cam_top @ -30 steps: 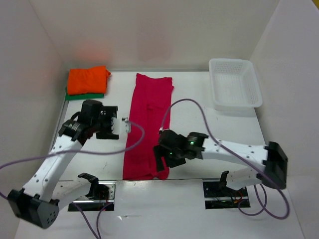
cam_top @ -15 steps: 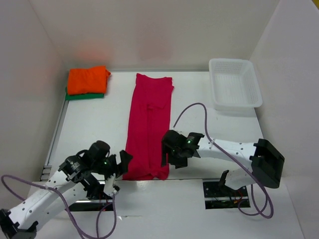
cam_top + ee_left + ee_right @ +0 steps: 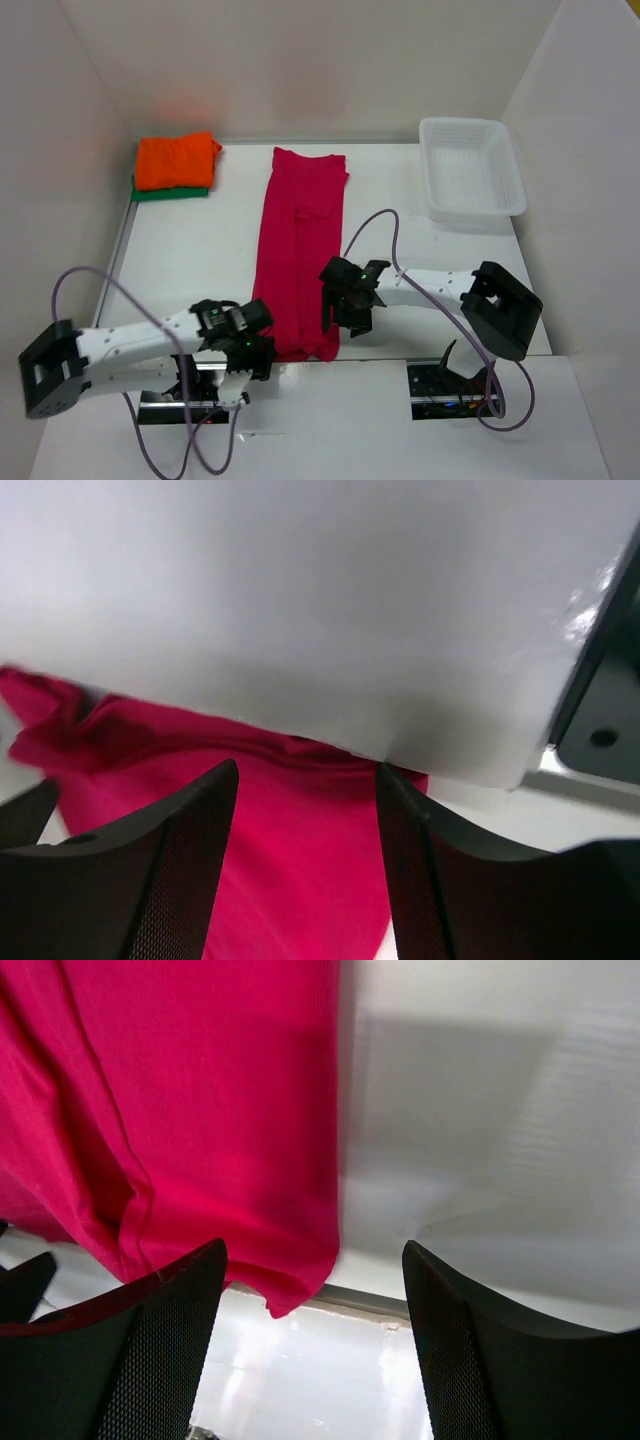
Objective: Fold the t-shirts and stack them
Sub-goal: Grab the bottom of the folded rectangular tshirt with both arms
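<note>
The magenta-red t-shirt (image 3: pixel 298 240) lies folded into a long strip down the middle of the table. The orange t-shirt (image 3: pixel 177 160) lies folded on the green one (image 3: pixel 170 193) at the far left. My left gripper (image 3: pixel 262 348) is open and low at the strip's near-left corner. In the left wrist view the magenta cloth (image 3: pixel 300 880) lies between the left gripper's (image 3: pixel 307 770) fingers. My right gripper (image 3: pixel 335 318) is open over the near-right corner. In the right wrist view the right gripper (image 3: pixel 313 1247) straddles the hem of the cloth (image 3: pixel 200 1110), apart from it.
A white mesh basket (image 3: pixel 516 175) stands at the far right. The table's near edge, with a metal rail (image 3: pixel 370 1305), runs just under the shirt's hem. White walls close in the left, back and right sides.
My left arm has swung from the left middle of the table down to the shirt's near-left corner. My right gripper has shifted slightly at the near-right corner. The shirt lies as before.
</note>
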Motion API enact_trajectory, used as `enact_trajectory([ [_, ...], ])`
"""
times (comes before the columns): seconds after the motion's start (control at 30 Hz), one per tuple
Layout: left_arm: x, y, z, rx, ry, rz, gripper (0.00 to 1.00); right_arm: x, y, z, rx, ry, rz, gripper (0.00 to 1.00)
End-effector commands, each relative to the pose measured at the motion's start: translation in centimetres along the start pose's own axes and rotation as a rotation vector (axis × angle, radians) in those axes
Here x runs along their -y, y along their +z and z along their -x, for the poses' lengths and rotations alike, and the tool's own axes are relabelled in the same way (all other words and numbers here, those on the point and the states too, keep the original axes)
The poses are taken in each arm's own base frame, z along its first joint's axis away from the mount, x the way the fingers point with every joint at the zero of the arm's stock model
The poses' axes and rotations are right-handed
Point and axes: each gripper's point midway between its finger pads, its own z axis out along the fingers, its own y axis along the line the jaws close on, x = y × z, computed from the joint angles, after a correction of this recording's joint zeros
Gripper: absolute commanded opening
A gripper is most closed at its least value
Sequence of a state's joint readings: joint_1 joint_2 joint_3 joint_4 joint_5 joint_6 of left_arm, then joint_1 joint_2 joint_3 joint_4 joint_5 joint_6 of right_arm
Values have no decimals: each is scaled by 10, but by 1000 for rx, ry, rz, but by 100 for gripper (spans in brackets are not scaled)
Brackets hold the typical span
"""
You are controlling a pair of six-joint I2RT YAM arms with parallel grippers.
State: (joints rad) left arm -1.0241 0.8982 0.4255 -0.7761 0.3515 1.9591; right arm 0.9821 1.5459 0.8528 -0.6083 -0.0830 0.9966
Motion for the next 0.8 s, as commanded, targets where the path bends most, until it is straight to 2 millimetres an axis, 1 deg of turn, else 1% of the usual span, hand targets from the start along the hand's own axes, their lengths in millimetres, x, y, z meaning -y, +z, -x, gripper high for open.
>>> enact_trajectory([
  [0.0,-6,5,-11,20,-37,-153,65,-16,-8,16,38,-9,58,76],
  [0.03,-10,-2,-22,-16,-17,-214,65,-13,-8,14,31,-8,47,76],
  [0.07,2,-7,-37,-95,-11,-317,65,-15,-11,15,37,-9,57,76],
  [0.1,16,-9,-40,-107,-53,-404,65,-13,-13,16,46,-8,50,76],
  [0.13,17,-14,-44,-133,-60,-424,71,-11,-15,14,47,-9,53,76],
  [0.17,18,-21,-48,-152,-74,-422,75,-7,-13,12,42,-8,45,76],
  [0.2,10,-27,-44,-152,-45,-371,77,-7,-13,12,42,-8,45,76],
  [0.23,11,-27,-39,-141,-33,-349,78,-9,-13,14,48,-9,54,76],
  [0.27,20,-24,-33,-122,-26,-346,78,-7,-11,10,35,-8,50,76],
  [0.3,14,-24,-26,-116,4,-297,78,-9,-9,10,28,-9,59,76],
  [0.33,15,-22,-26,-121,18,-285,78,-12,-9,12,30,-21,62,76],
  [0.37,22,-18,-22,-112,26,-299,78,-10,-6,9,12,-32,53,76],
  [0.4,21,-18,-20,-109,38,-301,78,-11,-6,8,4,-33,58,76],
  [0.43,22,-18,-22,-118,28,-304,78,-11,-4,9,3,-55,54,76],
  [0.47,26,-18,-20,-107,22,-327,78,-9,1,6,-19,-53,43,76],
  [0.5,27,-18,-20,-109,13,-326,78,-6,4,5,-28,-67,31,76],
  [0.53,33,-16,-21,-111,9,-351,75,-4,8,4,-36,-74,18,76],
  [0.57,32,-15,-22,-114,-2,-347,73,1,15,2,-52,-71,-6,76],
  [0.6,34,-11,-23,-112,-3,-351,71,-2,15,2,-61,-71,-2,76],
  [0.67,29,-10,-23,-100,-16,-354,71,-2,18,2,-61,-80,-2,75],
  [0.77,34,-5,-24,-86,-77,-404,78,-4,20,2,-67,-80,6,62],
])
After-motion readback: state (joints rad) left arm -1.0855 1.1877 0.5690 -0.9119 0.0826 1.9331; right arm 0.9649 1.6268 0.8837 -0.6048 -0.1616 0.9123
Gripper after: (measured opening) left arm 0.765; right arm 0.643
